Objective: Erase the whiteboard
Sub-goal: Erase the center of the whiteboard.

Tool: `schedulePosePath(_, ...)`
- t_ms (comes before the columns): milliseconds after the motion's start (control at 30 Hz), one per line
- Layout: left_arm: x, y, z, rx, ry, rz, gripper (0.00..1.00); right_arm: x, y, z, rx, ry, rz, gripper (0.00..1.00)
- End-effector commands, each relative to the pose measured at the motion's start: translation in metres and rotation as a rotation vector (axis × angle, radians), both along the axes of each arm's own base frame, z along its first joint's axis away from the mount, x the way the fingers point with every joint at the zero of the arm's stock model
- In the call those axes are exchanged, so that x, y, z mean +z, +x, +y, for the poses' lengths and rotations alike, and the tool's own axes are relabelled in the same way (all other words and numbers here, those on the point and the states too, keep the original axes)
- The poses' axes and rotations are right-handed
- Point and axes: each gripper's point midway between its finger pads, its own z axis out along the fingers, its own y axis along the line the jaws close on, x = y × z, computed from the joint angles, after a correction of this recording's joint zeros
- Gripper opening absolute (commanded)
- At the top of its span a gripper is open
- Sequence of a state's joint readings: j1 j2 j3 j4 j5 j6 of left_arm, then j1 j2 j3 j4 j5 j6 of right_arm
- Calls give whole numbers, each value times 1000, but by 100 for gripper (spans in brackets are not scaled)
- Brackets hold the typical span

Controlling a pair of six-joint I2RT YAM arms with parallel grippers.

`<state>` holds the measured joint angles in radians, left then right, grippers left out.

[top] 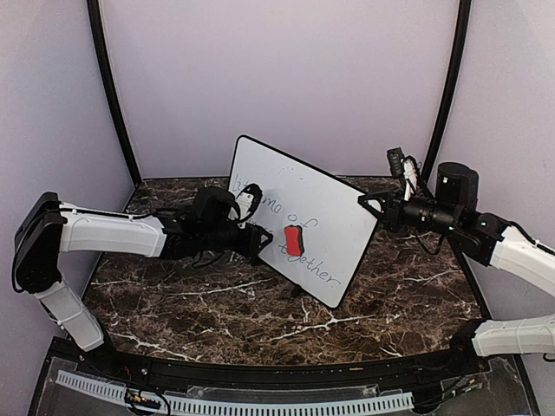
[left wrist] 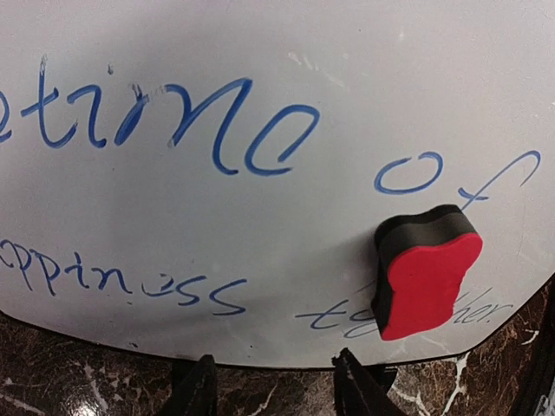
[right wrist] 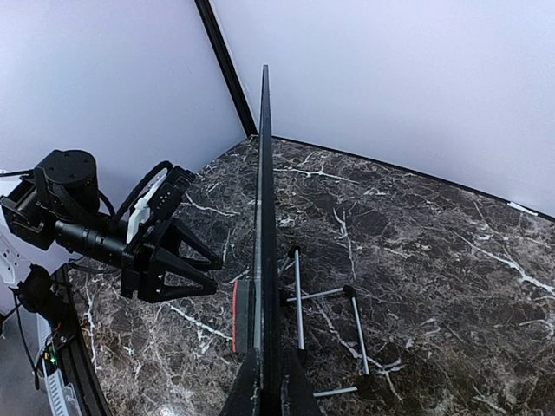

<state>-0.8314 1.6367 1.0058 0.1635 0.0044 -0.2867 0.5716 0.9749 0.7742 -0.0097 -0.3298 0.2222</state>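
Currently the whiteboard (top: 334,204) stands on edge, close to upright, near the middle of the dark marble tabletop (top: 390,295), its written face turned toward the left arm (top: 113,232). We note blue handwriting (left wrist: 217,130) in lines across it; "of" reads clearly, and other words are partly smudged or cut off.

Right jaws: closed on the board's right edge. From the right wrist we see the thin black edge rising straight up from between them.

Left jaws: partly open, with nothing between them. They face the written side low down, near the board but not touching it.

A red-and-black eraser (top: 294,240) clings to the board's face over the lowest line of writing, just beside the left jaws and apart from both fingers (left wrist: 201,390).

Behind the board, a thin wire stand (right wrist: 299,295) rests on the tabletop, close to the board's lower edge. We cannot tell whether it touches.
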Motion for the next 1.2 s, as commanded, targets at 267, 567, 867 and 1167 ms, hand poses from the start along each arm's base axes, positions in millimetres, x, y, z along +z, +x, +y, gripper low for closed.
schedulePosePath(267,46,-28,-29,-118,-247,-26,79,-4,-10,6,56,-54,-8,0)
schedulePosePath(567,31,-30,-51,-106,-273,-79,86,-3,-10,6,54,-51,-8,0)
schedulePosePath(867,15,-12,-51,-9,-267,-146,75,-4,-11,5,55,-51,-4,0)
schedulePosePath(1167,19,-12,-60,-36,-293,-144,69,-6,-11,5,54,-55,-1,0)
